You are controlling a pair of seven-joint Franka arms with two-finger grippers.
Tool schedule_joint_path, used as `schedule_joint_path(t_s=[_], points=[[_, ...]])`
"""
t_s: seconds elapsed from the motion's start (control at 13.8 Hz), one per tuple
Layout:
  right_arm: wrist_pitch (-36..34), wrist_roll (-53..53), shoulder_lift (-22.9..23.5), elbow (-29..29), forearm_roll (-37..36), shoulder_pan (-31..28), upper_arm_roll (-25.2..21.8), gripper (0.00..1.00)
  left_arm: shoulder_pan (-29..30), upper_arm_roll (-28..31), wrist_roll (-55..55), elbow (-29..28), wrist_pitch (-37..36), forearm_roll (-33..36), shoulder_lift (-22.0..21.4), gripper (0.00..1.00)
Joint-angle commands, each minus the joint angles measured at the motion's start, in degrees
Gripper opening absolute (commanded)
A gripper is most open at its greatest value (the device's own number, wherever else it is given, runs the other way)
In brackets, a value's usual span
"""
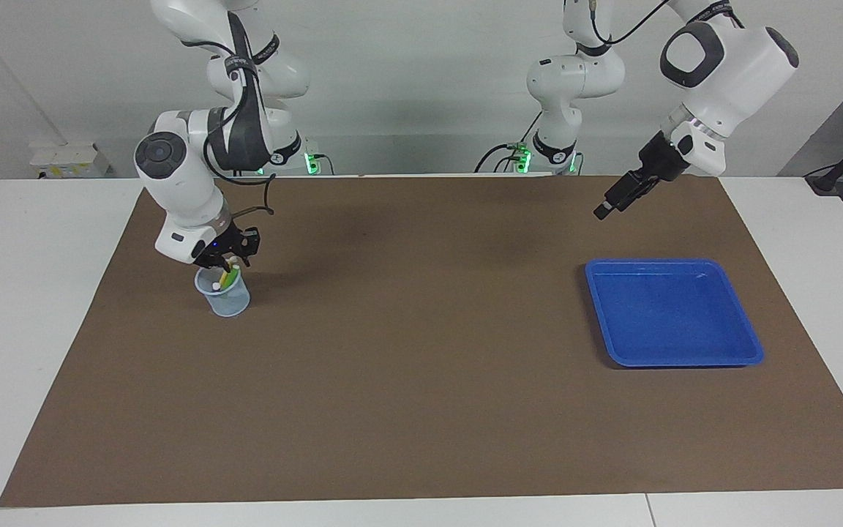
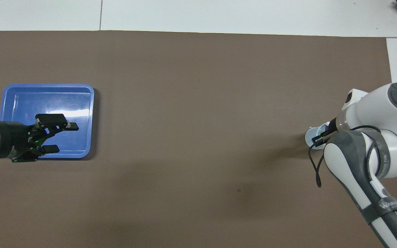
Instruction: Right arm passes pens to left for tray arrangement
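Note:
The pens stand in a small pale translucent cup (image 1: 227, 301) at the right arm's end of the brown mat. A yellow pen and a green pen (image 1: 230, 277) and a whitish pen end show in its mouth; the purple pen is hidden. My right gripper (image 1: 225, 263), on the arm with the blue wrist light, is down at the cup's mouth among the pens. In the overhead view the cup (image 2: 311, 137) is partly hidden under the right gripper (image 2: 318, 139). The blue tray (image 1: 674, 315) holds nothing. My left gripper (image 1: 604, 211) waits raised and open; in the overhead view the left gripper (image 2: 67, 137) covers part of the tray (image 2: 47, 100).
A brown mat (image 1: 421, 380) covers most of the white table. The tray lies at the left arm's end of the mat, the cup at the right arm's end, with bare mat between them.

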Motion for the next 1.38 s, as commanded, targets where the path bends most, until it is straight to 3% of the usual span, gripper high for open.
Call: schedule_joint_path(t_s=[0.0, 0.29, 0.51, 0.65, 1.01, 1.16, 1.3], points=[[0.36, -3.65, -1.19, -0.97, -1.91, -0.37, 0.35, 0.42, -2.88, 0.29, -7.09, -6.82, 4.24, -3.20, -5.19, 1.00], [-0.43, -4.01, -1.45, -1.32, -1.91, -0.63, 0.35, 0.42, -5.86, -0.15, -20.54, -6.91, 5.99, -6.90, -5.10, 0.99], [-0.26, -4.27, -1.63, -1.93, -1.82, -0.63, 0.35, 0.42, -10.35, -0.24, -29.42, -8.66, 11.87, -7.51, -5.19, 0.98], [0.44, -4.27, -1.98, -2.90, -1.82, -0.72, 0.35, 0.42, -12.46, -0.24, -30.50, -10.59, 16.35, -11.45, -5.80, 0.98], [0.71, -6.10, -1.98, -2.90, -1.82, -1.50, 0.35, 0.33, -14.31, -0.24, -30.59, -13.06, 17.43, -12.52, -6.51, 0.95], [0.71, -7.87, -1.98, -2.90, -1.91, -1.77, 0.35, 0.24, -14.49, -0.15, -31.29, -13.15, 14.46, -12.52, -6.95, 0.95], [0.62, -8.66, -1.98, -2.73, -1.91, -1.86, 0.35, 0.05, -14.49, -0.15, -31.30, -13.06, 9.89, -12.52, -7.65, 0.95]])
